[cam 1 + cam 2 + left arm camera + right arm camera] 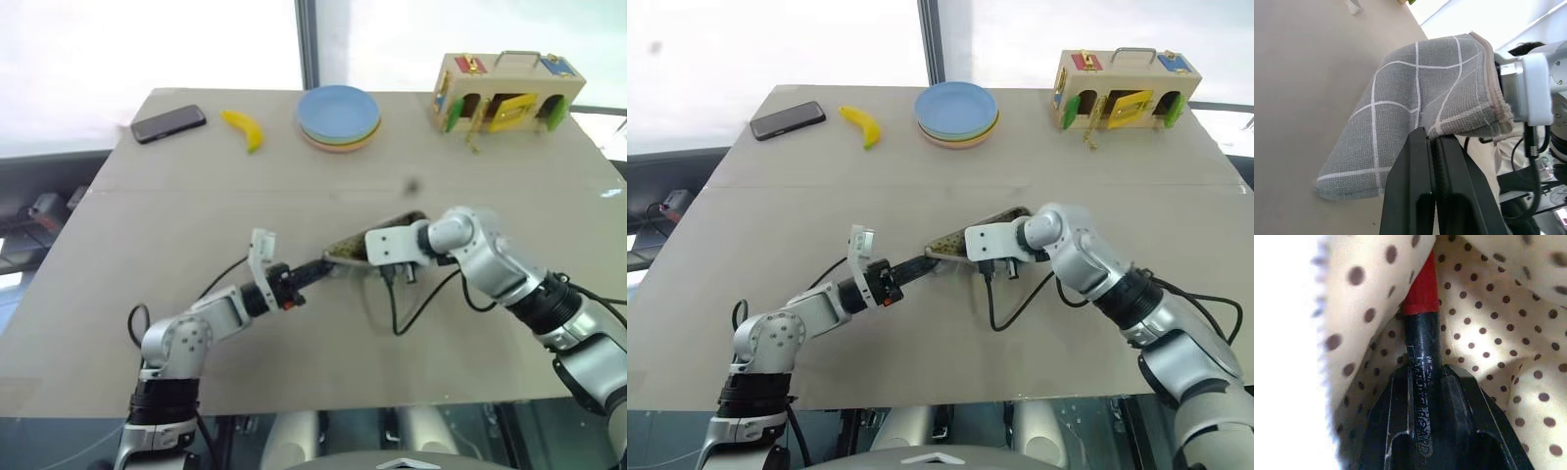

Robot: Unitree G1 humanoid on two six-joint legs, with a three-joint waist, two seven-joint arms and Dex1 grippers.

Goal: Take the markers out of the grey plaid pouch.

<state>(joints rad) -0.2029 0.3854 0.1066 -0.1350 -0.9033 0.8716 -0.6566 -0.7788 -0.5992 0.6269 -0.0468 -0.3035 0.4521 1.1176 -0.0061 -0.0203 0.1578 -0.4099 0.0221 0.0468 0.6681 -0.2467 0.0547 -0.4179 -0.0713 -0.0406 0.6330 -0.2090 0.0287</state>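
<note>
Right wrist view: right gripper (1422,382) inside the pouch, black fingers (1393,416) closed on the dark end of the red marker (1421,289), red part running away from the jaws, deeper into the tan, brown-dotted lining (1488,298).

Left wrist view: left gripper (1434,142) pinched tight on a fold of the grey plaid pouch (1415,107), grid lines and tan edge plain, fabric hanging down toward the table.

Left eye view: pouch (377,240) held up between the two grippers near the middle of the beige table (294,157), long axis running slantwise from the left gripper (328,266) up and away toward the far right, mouth at the right gripper (364,247). Marker hidden inside from here, so seen in the wrist view alone.

Along the far edge, well apart from the pouch: black phone (168,123), yellow banana (244,128), stack of plates (339,117), wooden latch box (506,93). Beyond the table, bright windows.
</note>
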